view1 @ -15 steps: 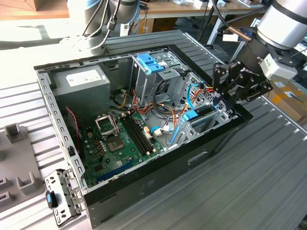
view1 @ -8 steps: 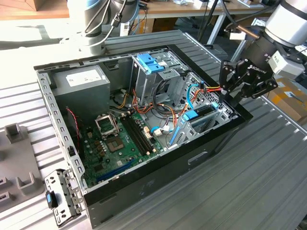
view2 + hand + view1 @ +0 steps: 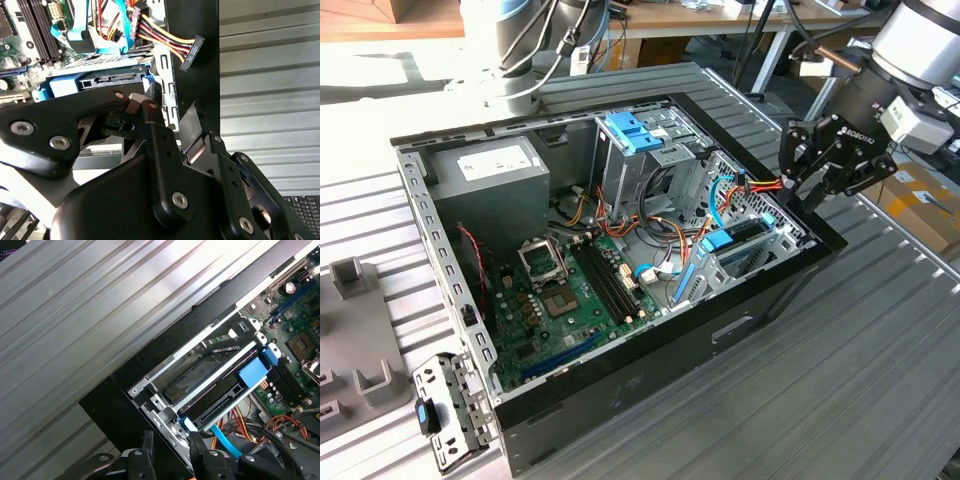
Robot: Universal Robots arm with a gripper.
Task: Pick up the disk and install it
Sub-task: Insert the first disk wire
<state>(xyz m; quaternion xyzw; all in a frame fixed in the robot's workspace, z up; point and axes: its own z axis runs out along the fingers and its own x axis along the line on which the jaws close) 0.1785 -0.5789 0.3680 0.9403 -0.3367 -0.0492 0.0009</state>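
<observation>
The open computer case (image 3: 650,365) lies on the ribbed metal surface (image 3: 880,380). From the exterior view's left, the case holds the grey power-supply box (image 3: 485,175), the green motherboard (image 3: 570,300) and the light-blue bracket (image 3: 635,130) atop the tall cage. The disk (image 3: 745,233) sits in the corner bay toward the exterior view's right, with blue rails on its edges. The hand (image 3: 802,178) hovers just beside it at the case wall. In the first wrist view its fingers (image 3: 147,440) are apart and hold nothing.
</observation>
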